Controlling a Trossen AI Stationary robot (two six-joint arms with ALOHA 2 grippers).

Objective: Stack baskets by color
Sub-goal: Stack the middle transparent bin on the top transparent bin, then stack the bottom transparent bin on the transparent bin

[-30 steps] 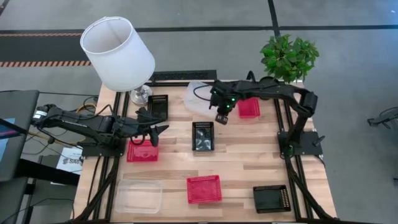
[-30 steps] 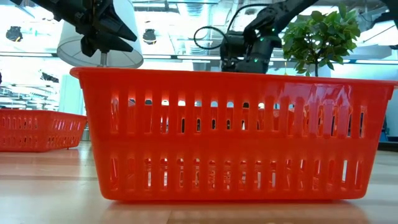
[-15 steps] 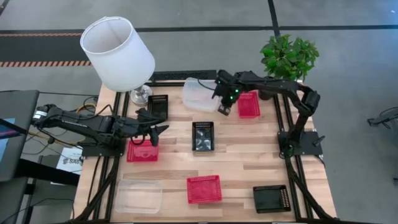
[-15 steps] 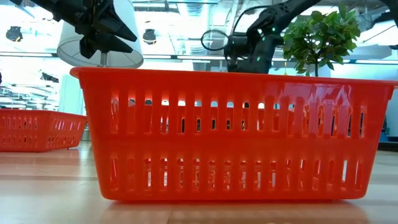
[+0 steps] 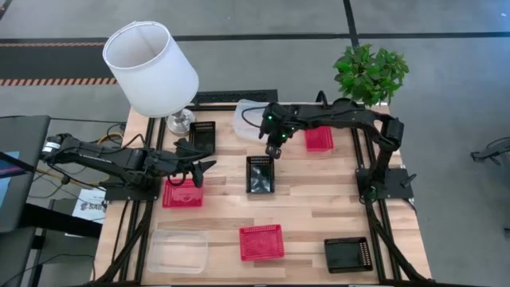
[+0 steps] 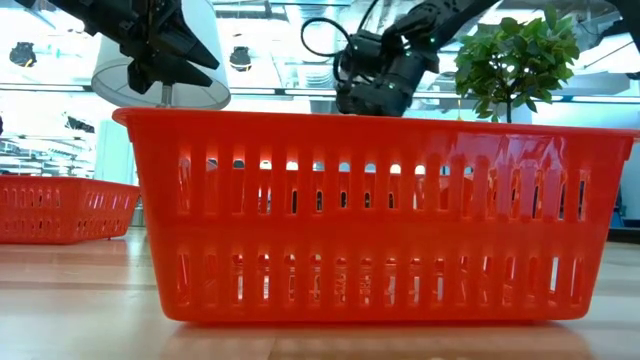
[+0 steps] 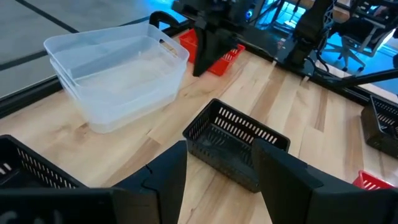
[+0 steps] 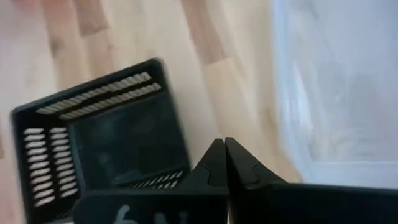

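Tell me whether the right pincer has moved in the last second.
Yes. In the high view the right pincer, shut and empty, has swung away from the red basket by the plant, toward the table's middle, and is now at the far end of the black basket.

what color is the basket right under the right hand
Black mesh basket, below the right hand; it shows best in the high view.

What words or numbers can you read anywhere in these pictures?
"SA…": black letters on a white paper sheet under the left arm beside the wooden table; the rest is hidden.
Nothing is written on the red, black or clear plastic baskets, or on the white lampshade.
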